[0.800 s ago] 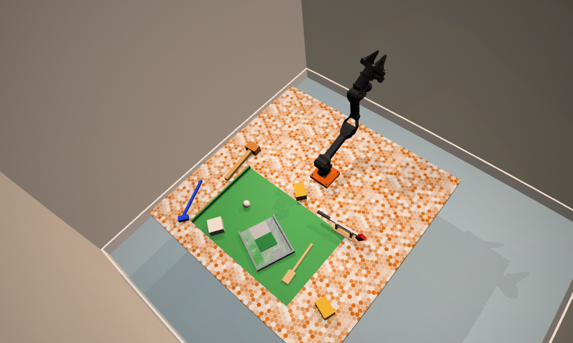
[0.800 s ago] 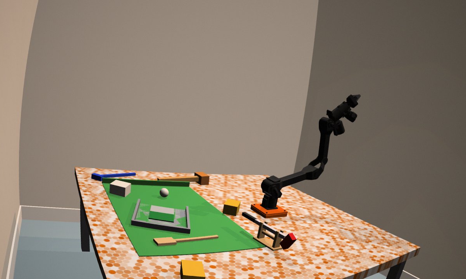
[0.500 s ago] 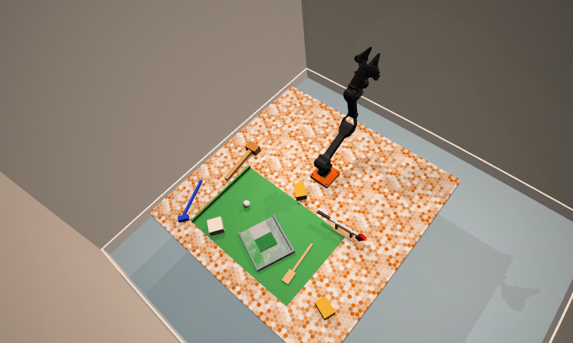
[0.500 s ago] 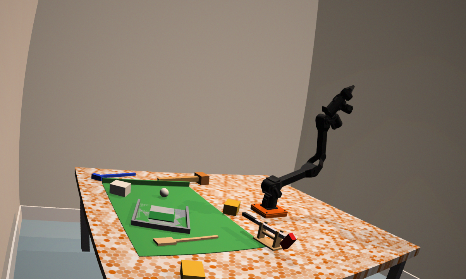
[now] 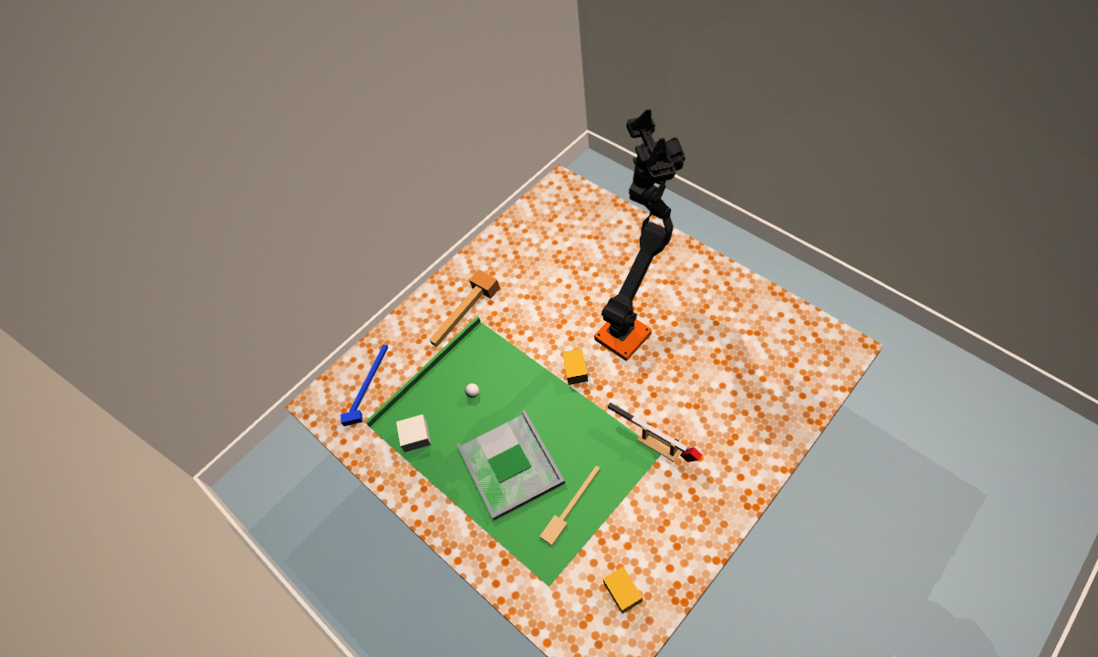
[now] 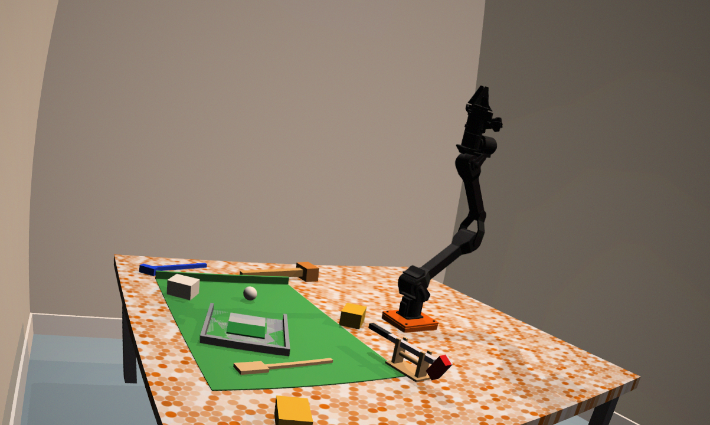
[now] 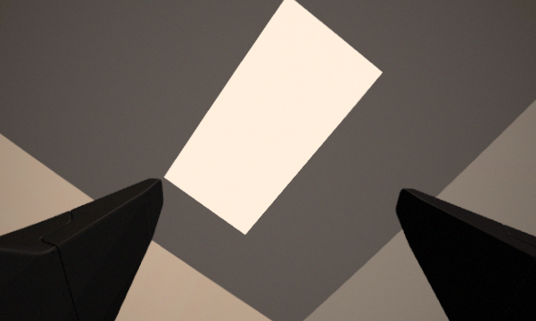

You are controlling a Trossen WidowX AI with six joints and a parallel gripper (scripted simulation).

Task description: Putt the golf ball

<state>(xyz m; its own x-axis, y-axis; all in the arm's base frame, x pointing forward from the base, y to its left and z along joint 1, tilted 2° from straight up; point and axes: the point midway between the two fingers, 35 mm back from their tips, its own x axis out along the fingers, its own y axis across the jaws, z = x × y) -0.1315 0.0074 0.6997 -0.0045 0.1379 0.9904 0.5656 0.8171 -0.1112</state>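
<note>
Lying on a small wooden stand point(image 6: 411, 364) near the right edge of the green mat point(image 6: 314, 338), the red putter point(image 6: 407, 346) has its dark shaft across the stand's posts and its red head point(image 6: 438, 366) at the near end, off the mat on the orange-dotted table point(image 6: 505, 359). Golf ball point(image 6: 249, 293): white, resting on the mat toward the far end, close to the dark green rail point(image 6: 225, 277) bordering that side. Raised green point(image 6: 246, 324): a green block inside a grey frame, mid-mat, well apart from the ball. Around it: a cream block point(image 6: 183, 285) on the mat's far left corner, a light wooden paddle point(image 6: 280, 365) flat on the near side, a yellow block point(image 6: 352, 314) just off the mat beside the arm's orange base point(image 6: 409, 320), another yellow block point(image 6: 293, 409) at the near table edge. Off the far side, a blue putter point(image 6: 171, 267) and a wooden mallet point(image 6: 283, 271). The arm rises from the base and reaches high, the gripper point(image 6: 482, 95) pointed upward, well away from everything on the table. Wrist view: fingers spread wide, nothing between them, a pale ceiling panel point(image 7: 272, 116) beyond.
</note>
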